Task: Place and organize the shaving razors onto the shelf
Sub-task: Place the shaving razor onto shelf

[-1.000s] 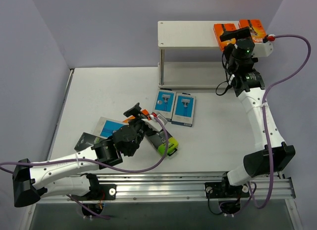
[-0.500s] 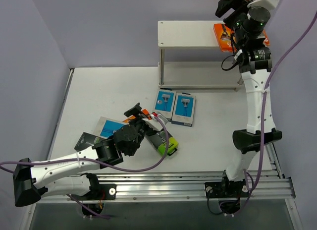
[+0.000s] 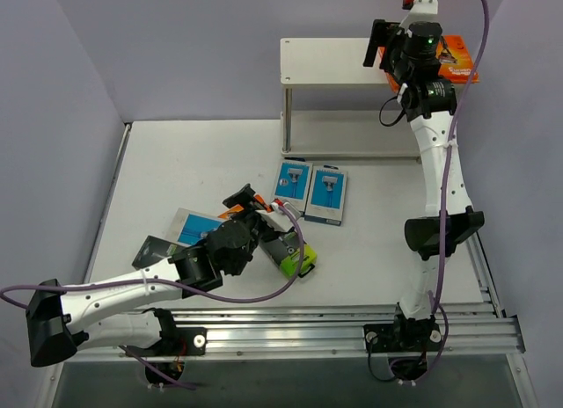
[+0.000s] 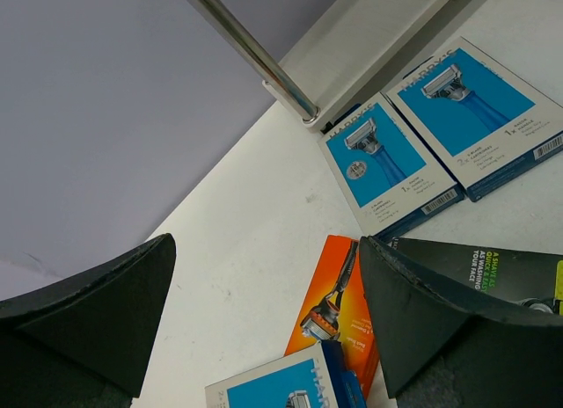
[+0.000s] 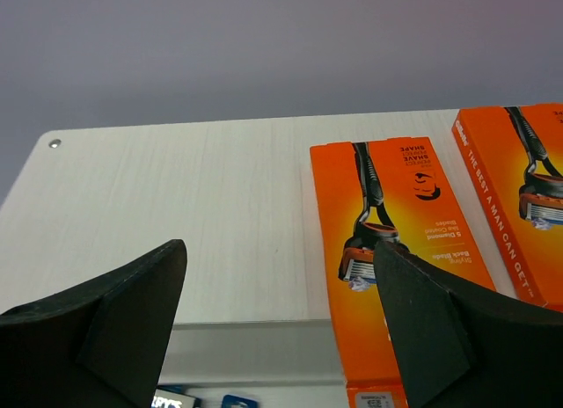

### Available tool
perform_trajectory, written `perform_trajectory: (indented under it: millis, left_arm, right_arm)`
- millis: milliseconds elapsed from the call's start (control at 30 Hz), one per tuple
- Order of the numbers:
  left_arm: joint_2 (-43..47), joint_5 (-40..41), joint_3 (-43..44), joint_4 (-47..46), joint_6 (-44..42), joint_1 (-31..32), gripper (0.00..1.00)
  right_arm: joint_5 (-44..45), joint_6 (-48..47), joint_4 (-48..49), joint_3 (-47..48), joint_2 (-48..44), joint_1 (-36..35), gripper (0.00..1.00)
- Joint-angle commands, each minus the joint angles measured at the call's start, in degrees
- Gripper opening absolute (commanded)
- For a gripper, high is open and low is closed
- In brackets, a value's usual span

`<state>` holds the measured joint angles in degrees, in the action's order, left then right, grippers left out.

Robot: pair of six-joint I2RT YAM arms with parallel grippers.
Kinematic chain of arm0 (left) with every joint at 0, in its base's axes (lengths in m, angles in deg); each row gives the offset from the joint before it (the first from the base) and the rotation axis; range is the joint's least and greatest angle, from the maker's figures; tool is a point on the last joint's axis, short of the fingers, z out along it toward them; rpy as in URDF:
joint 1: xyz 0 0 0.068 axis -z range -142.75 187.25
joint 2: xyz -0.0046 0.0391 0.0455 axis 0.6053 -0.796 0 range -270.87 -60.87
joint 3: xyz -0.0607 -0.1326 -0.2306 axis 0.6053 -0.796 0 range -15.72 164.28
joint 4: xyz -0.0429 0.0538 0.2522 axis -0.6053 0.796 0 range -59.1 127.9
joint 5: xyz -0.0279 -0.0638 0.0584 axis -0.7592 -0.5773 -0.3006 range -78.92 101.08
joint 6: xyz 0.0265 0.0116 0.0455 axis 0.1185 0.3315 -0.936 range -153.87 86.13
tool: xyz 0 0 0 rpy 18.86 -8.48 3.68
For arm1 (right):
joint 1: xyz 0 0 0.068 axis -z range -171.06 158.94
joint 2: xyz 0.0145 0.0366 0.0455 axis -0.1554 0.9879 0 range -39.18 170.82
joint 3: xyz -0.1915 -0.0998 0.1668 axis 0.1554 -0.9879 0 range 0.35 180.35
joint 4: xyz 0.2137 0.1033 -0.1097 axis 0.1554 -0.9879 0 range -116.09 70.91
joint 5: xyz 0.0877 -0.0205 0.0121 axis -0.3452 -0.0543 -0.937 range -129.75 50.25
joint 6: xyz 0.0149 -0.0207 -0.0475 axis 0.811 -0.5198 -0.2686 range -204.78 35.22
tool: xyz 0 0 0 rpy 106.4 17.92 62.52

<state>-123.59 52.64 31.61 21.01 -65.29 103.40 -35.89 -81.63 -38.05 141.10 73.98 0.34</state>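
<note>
Razors are printed on two orange packs (image 5: 400, 250) that lie flat on the top board of the shelf (image 5: 176, 223), below the right end effector (image 5: 280, 250) and toward its right finger. That end effector is spread open and empty. The packs' long axes run parallel, front to back across the board, with each printed razor's head toward the end effector and its handle away. The frame edge cuts off the right-hand pack, and in the top view the arm hides most of the other. Over the bench (image 3: 176, 162), the left end effector (image 4: 264, 241) hangs with its fingers wide apart, holding nothing. Ahead of it and to its right, two blue packs (image 4: 391, 162) sit side by side near the shelf's foot. Their long axes are parallel and point at the shelf, with the grey razor heads at the far end. Between its fingers a third orange pack (image 4: 339, 307) runs at a clear slant to those two, its near end covered by another blue pack (image 4: 281, 390) that the frame clips. A black pack (image 4: 493, 267) with lime lettering is mostly hidden behind its right finger. In the top view a second black pack (image 3: 154, 250) pokes out from under the arm, behind the end effector.
</note>
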Motion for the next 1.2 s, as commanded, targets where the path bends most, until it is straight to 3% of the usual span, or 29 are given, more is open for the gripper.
perform_trajectory:
  millis: [0,833,1167]
  left_arm:
    - [0.0,-1.0,2.5,-0.4,1.4,-0.7,0.94]
    - [0.6,-4.4,2.6,1.4,2.1,-1.6,0.94]
    - [0.2,-4.9,2.5,1.5,2.1,-1.6,0.94]
  right_arm:
    - [1.9,-7.2,0.2,0.3,0.2,0.1,0.82]
    - [-1.2,-10.0,-3.7,-2.1,3.4,3.6,0.68]
    - [-0.1,-11.5,-4.6,-2.6,5.0,3.6,0.68]
